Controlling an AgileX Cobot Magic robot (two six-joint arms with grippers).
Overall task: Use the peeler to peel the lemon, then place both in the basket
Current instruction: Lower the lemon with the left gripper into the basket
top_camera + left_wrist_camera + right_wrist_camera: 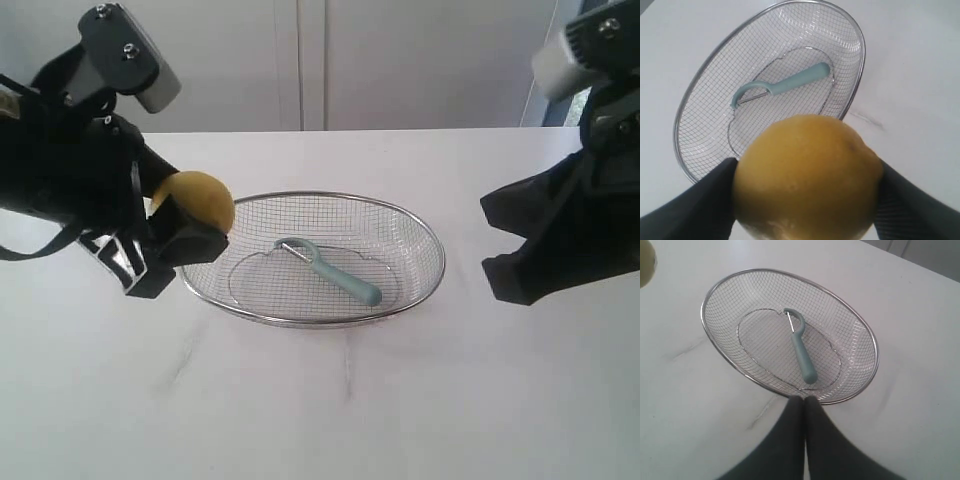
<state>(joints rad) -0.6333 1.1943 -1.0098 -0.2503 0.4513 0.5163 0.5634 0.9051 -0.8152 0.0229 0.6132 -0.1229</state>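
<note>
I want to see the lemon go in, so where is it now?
The lemon is held in the left gripper, on the left of the exterior view, just beside the left end of the basket that holds the peeler.

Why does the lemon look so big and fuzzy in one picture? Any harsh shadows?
Left wrist view: the lemon sits right at the lens, so it looms large and slightly soft; the peeler and basket behind look crisper. Exterior view: flat, even light, only a faint shadow under the basket. Right wrist view: the dark fingers read as featureless silhouette.
</note>
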